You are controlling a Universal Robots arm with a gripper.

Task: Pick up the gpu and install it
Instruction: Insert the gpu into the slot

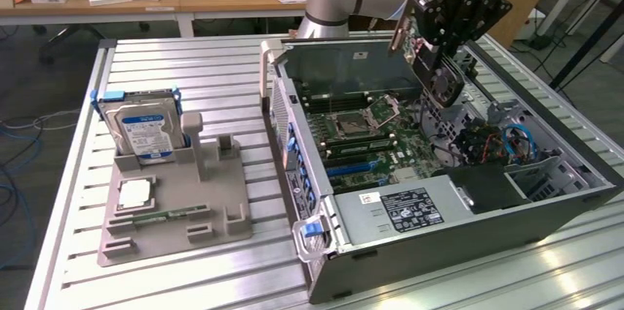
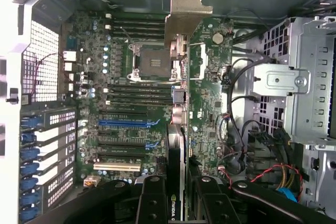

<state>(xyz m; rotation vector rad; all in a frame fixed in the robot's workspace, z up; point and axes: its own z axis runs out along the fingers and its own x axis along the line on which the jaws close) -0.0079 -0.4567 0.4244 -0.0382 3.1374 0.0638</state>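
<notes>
My gripper (image 1: 436,41) is shut on the gpu (image 1: 440,74), a dark card with a round fan that hangs on edge over the far side of the open computer case (image 1: 322,251). In the wrist view the gpu (image 2: 176,145) runs edge-on away from my gripper (image 2: 177,200). Its silver bracket (image 2: 188,3) is at the far end, over the motherboard (image 2: 210,103). The black fingers (image 2: 152,198) press on both faces of the card. The card hangs above the board and sits in no slot.
Blue-latched expansion slots (image 2: 126,121) lie beside the card. Cables and a metal drive cage (image 2: 294,87) fill the case's other side, and a power supply (image 1: 405,208) sits near its front. On the table at the exterior view's left, a grey holder (image 1: 175,215) carries a hard drive (image 1: 145,126).
</notes>
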